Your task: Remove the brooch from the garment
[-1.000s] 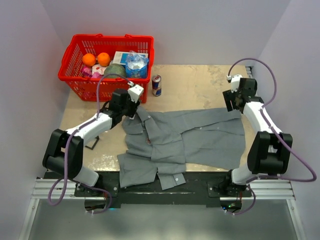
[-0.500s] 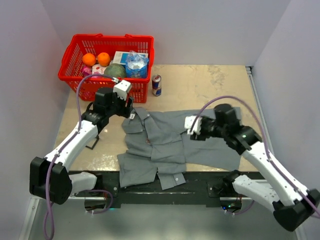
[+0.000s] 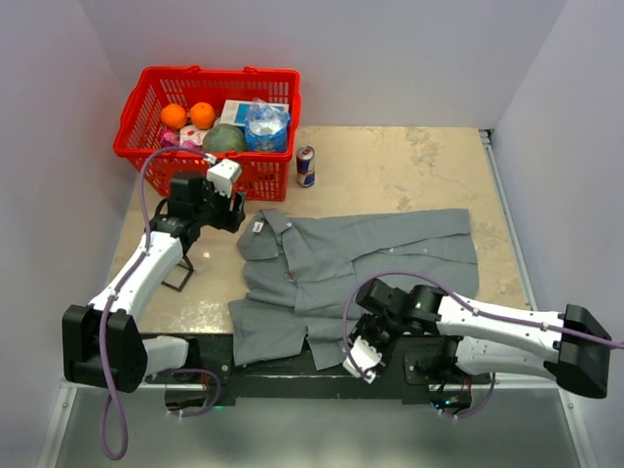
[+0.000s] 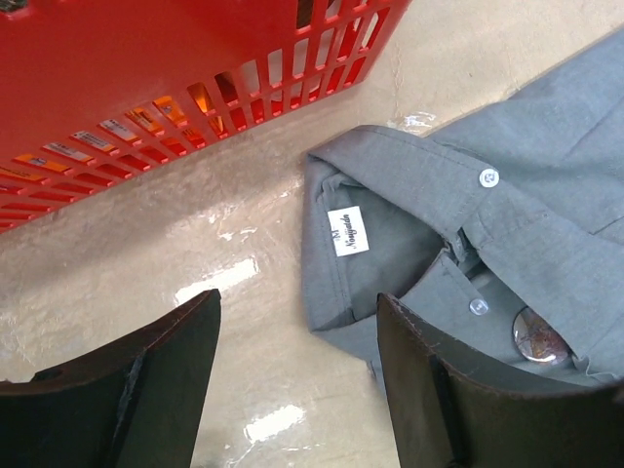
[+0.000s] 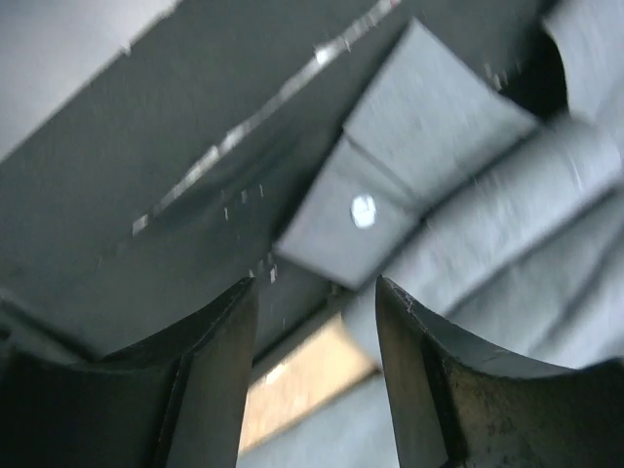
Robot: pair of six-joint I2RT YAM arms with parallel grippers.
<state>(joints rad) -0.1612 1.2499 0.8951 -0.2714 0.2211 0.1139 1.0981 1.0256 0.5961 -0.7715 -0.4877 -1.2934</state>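
A red basket stands at the far left of the table. In it lie 2 oranges, a round green thing, a pale box and a blue-and-white plastic bag. Just right of the basket, 1 can stands upright.

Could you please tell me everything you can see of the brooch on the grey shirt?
The brooch is a small round disc with a shiny rim and a mottled reddish-pink face. It lies flat on the grey shirt just below the collar, beside a pale button, one edge against a fold of cloth. Only the shirt touches it; it appears still pinned on.
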